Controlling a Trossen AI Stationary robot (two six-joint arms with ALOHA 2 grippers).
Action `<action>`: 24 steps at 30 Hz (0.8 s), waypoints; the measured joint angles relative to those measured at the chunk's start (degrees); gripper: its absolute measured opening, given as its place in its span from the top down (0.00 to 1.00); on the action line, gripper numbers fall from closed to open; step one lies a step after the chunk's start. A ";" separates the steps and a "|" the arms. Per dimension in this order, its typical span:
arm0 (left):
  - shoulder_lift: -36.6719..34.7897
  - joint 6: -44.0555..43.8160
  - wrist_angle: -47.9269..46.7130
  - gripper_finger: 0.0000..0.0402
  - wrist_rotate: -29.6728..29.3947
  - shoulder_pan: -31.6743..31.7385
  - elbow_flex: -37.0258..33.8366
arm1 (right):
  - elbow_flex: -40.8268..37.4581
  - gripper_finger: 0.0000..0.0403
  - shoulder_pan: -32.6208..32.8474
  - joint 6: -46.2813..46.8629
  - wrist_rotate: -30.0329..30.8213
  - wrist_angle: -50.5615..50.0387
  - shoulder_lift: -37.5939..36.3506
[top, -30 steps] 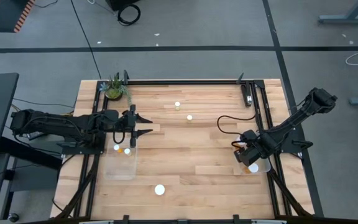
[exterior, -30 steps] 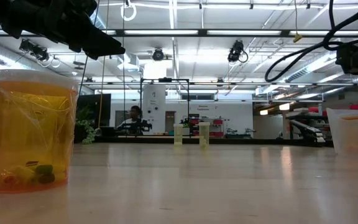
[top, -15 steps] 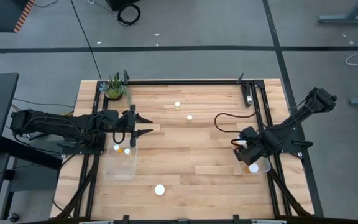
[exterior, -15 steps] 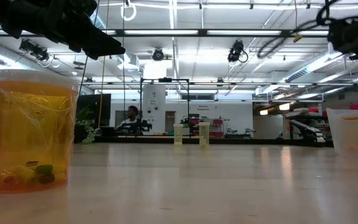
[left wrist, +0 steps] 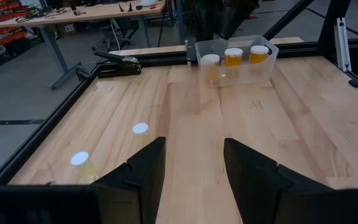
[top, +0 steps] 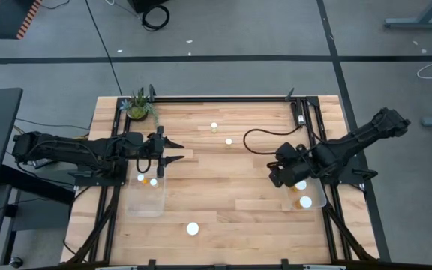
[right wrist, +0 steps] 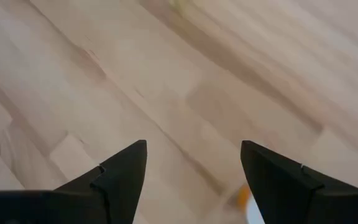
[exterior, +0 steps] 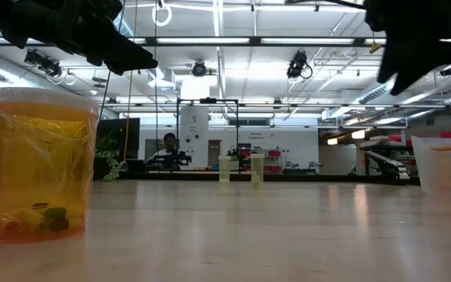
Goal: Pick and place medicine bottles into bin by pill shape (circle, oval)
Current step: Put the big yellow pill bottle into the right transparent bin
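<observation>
The right gripper hangs with its jaws apart and nothing between them, above bare wood just inward of the right bin. The left gripper waits over bare wood just inward of the left bin, its jaws also apart and empty.

By my reading the sorting is partly done: the right bin holds three bottles, the left bin holds two. Three remain loose on the surface: two small ones near the far edge and one large-capped bottle close to the near edge. In the low view that near bottle shows mixed pills at its bottom.

A potted plant stands at the far left corner, well apart from the loose bottles. The right arm's cable loops over the wood near the two far bottles and might snag a reach; otherwise nothing blocks the way
</observation>
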 joint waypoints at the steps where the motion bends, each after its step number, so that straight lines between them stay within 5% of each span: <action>1: 0.00 0.00 0.01 0.57 0.01 -0.01 -0.02 | 0.00 0.34 -0.61 -2.59 0.38 1.24 0.00; 11: 0.00 0.00 0.00 0.57 0.02 -0.02 0.00 | -0.35 0.34 -5.63 -29.74 1.20 16.05 -0.24; 24: 0.00 -4.66 0.00 0.57 0.02 -0.02 0.00 | -0.35 0.41 -17.05 -62.27 -14.34 35.72 -0.46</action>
